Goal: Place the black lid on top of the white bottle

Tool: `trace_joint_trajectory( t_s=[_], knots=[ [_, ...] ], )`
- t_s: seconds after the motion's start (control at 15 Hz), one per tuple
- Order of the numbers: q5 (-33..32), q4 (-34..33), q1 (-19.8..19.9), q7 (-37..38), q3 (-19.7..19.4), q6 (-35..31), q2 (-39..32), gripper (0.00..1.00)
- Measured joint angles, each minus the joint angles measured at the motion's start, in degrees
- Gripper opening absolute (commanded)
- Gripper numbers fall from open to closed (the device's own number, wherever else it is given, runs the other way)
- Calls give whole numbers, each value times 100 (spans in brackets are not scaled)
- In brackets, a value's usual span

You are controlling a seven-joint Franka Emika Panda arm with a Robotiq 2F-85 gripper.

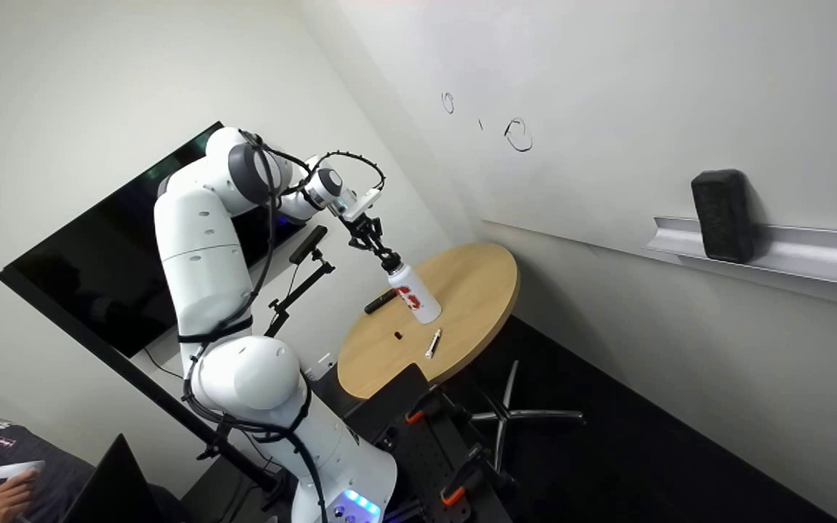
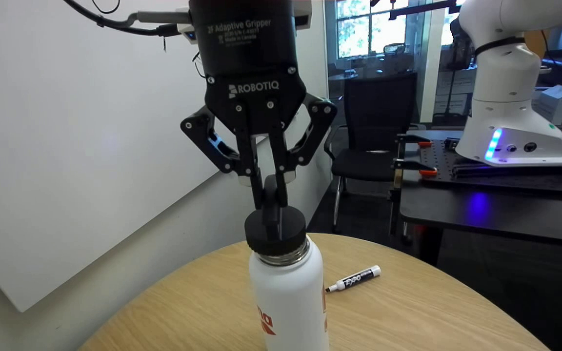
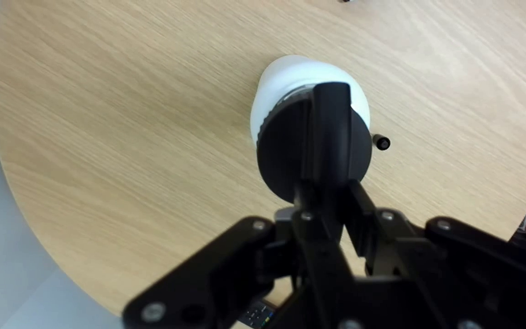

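The white bottle [image 1: 424, 309] with red marks stands upright on the round wooden table [image 1: 480, 276]; it also shows in an exterior view [image 2: 288, 292] and the wrist view [image 3: 286, 73]. The black lid [image 2: 293, 224] is at the bottle's mouth, slightly tilted, with the silver neck showing below its rim. In the wrist view the lid [image 3: 281, 146] covers the mouth; whether it is seated is hidden. My gripper [image 2: 270, 200] is above the bottle, its fingers closed on both sides of the lid's upright loop handle. The wrist view shows the gripper [image 3: 329, 192] at the handle too.
A white marker [image 2: 354, 279] and a small black marker cap [image 3: 381, 142] lie on the table near the bottle. A black remote [image 1: 380, 301] lies behind it. A whiteboard with a black block [image 1: 724, 216] on its ledge is on the wall beside the table.
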State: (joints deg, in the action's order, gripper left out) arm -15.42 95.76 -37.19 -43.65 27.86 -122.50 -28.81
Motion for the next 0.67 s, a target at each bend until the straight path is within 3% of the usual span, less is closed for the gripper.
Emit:
trace_joint_trajectory(
  t_s=[0.4,0.47,0.53,0.67],
  knots=[
    [10,0,-1,0,-17,112,-48,9],
    [11,0,-3,0,-17,142,-50,45],
    [11,0,-6,0,-17,160,-52,46],
    [11,0,-11,1,-18,187,-52,60]
  ],
)
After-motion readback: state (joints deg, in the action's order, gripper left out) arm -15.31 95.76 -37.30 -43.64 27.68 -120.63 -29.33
